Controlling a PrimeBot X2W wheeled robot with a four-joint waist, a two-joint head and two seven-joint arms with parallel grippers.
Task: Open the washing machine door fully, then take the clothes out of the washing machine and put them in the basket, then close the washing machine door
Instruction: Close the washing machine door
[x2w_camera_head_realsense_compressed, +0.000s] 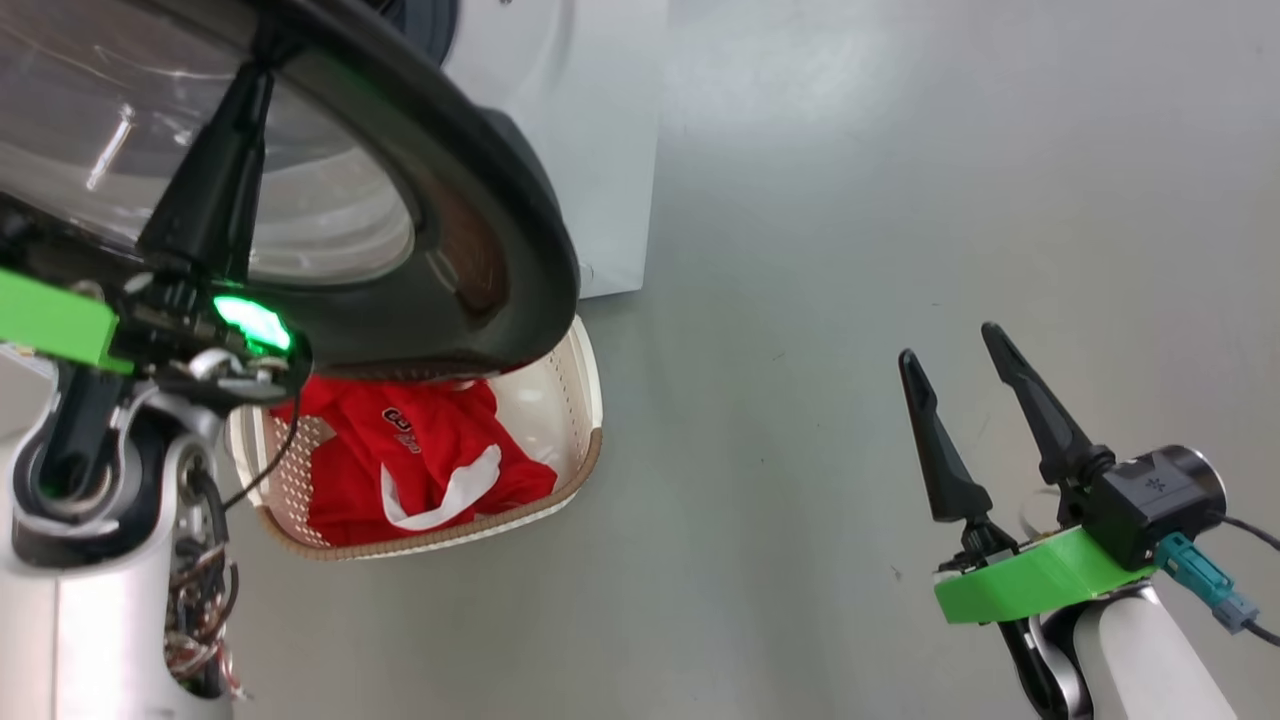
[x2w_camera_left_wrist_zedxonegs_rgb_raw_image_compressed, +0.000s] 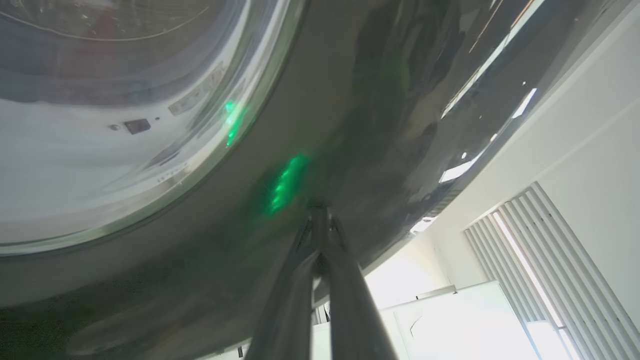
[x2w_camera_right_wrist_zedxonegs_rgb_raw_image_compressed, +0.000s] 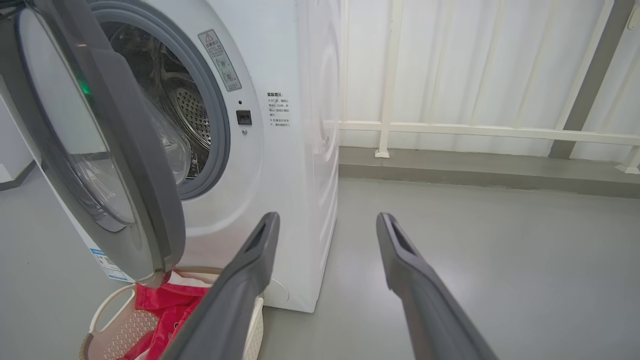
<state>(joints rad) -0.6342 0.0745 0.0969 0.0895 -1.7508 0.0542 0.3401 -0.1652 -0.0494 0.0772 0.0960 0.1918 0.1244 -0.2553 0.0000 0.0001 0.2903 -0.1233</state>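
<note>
One basket (x2w_camera_head_realsense_compressed: 585, 410) holds red clothes (x2w_camera_head_realsense_compressed: 420, 455), under washing machine door (x2w_camera_head_realsense_compressed: 490, 240).

Left gripper (x2w_camera_left_wrist_zedxonegs_rgb_raw_image_compressed: 320, 216), fingers together, touches the washing machine door (x2w_camera_left_wrist_zedxonegs_rgb_raw_image_compressed: 360, 100) at its rim.

Washing machine door (x2w_camera_right_wrist_zedxonegs_rgb_raw_image_compressed: 145, 200), a large round panel with glossy black rim and bulging clear glass, stands ajar and overhangs the rear of the basket (x2w_camera_head_realsense_compressed: 575, 400), a cream perforated plastic tub; its front part, holding red clothes (x2w_camera_head_realsense_compressed: 430, 450), is reachable from above. Between door edge and white front-loading washing machine (x2w_camera_right_wrist_zedxonegs_rgb_raw_image_compressed: 300, 175) the steel drum (x2w_camera_right_wrist_zedxonegs_rgb_raw_image_compressed: 192, 115) mouth lies open. Closed left gripper (x2w_camera_left_wrist_zedxonegs_rgb_raw_image_compressed: 320, 215) meets the door rim. Grey floor (x2w_camera_head_realsense_compressed: 850, 250) around the spread right gripper (x2w_camera_head_realsense_compressed: 948, 340) is free.
</note>
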